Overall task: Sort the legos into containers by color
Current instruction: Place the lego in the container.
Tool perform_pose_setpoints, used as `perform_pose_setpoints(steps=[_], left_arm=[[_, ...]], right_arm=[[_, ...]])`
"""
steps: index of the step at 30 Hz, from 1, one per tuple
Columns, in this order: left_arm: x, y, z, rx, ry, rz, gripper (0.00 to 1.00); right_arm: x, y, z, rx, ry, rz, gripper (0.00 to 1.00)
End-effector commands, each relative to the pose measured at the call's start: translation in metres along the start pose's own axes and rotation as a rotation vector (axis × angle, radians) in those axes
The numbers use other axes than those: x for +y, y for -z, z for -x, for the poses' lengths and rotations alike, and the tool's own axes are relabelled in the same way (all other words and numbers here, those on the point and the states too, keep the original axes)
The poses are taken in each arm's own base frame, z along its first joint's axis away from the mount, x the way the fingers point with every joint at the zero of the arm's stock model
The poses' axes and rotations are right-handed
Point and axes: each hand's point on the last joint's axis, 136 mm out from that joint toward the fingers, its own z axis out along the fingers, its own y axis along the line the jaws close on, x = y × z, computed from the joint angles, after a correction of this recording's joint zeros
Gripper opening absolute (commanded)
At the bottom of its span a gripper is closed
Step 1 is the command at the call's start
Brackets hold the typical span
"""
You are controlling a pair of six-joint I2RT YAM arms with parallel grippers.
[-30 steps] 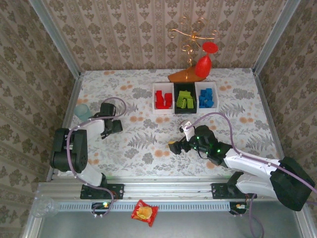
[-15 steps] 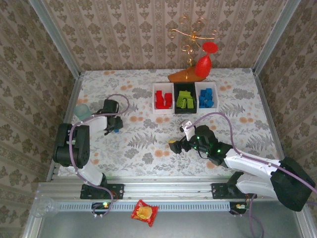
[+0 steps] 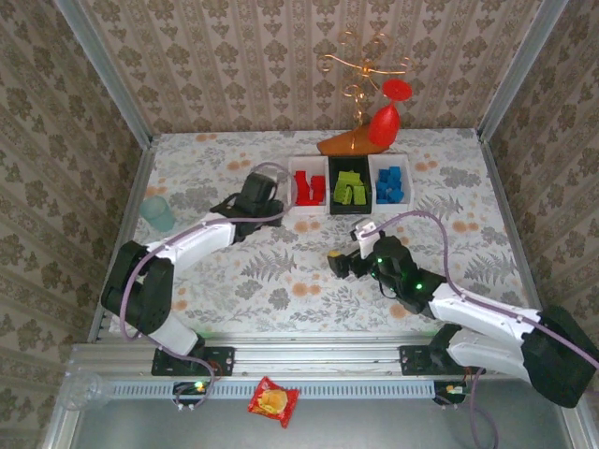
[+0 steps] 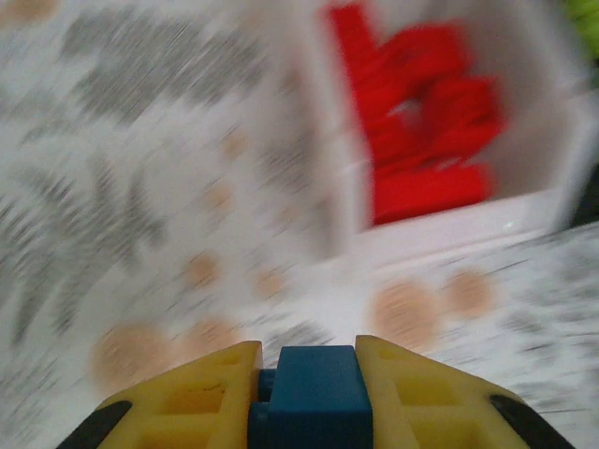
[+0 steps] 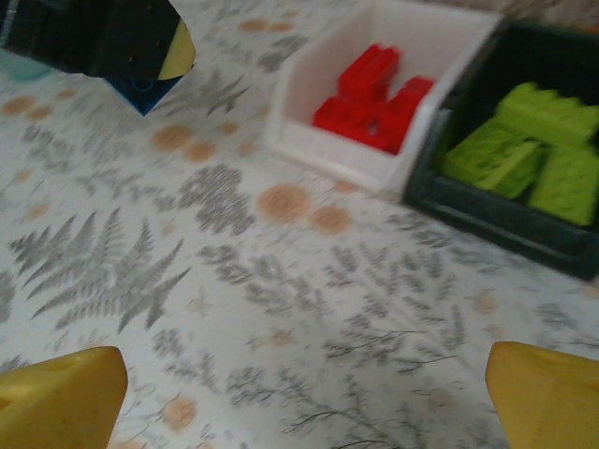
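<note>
My left gripper [image 4: 309,360] is shut on a blue lego [image 4: 314,398], held above the tablecloth just left of the white container [image 4: 449,229] of red legos [image 4: 430,122]. From above, the left gripper [image 3: 265,204] hangs beside that container [image 3: 291,187]. The black container [image 3: 350,212] holds lime green legos [image 3: 350,189]. A second white container [image 3: 409,182] holds blue legos [image 3: 390,184]. My right gripper [image 3: 335,265] is open and empty over bare cloth, south of the containers. Its wrist view shows the open right gripper [image 5: 304,393], the left gripper [image 5: 140,47] with its blue lego [image 5: 140,94], red legos [image 5: 374,89] and green legos [image 5: 533,154].
A teal cup [image 3: 157,212] stands near the left wall. A red ornament on a gold wire stand [image 3: 384,122] sits behind the containers. A red snack packet [image 3: 273,400] lies on the rail in front of the table. Patterned walls close in three sides.
My left gripper shut on the blue lego near the teal cup and swung right with it to the red container. The right gripper drifted slightly up and right, staying open.
</note>
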Motion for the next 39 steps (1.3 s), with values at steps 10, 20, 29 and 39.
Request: perform_pose_setpoints(steps=[10, 20, 29, 39], left_arm=[[-0.180, -0.026, 0.087, -0.230, -0.194, -0.396, 0.23], [-0.246, -0.087, 0.101, -0.218, -0.225, -0.547, 0.23], [-0.268, -0.127, 0.113, -0.198, -0.238, -0.561, 0.28], [-0.271, -0.094, 0.141, -0.215, -0.224, -0.621, 0.55]], right_arm=[[-0.105, 0.051, -0.004, -0.119, -0.268, -0.394, 1.00], [-0.109, 0.055, -0.005, -0.121, -0.279, -0.420, 1.00], [-0.109, 0.055, -0.005, -0.116, -0.278, -0.421, 1.00], [-0.118, 0.063, -0.007, -0.120, -0.277, -0.477, 1.00]])
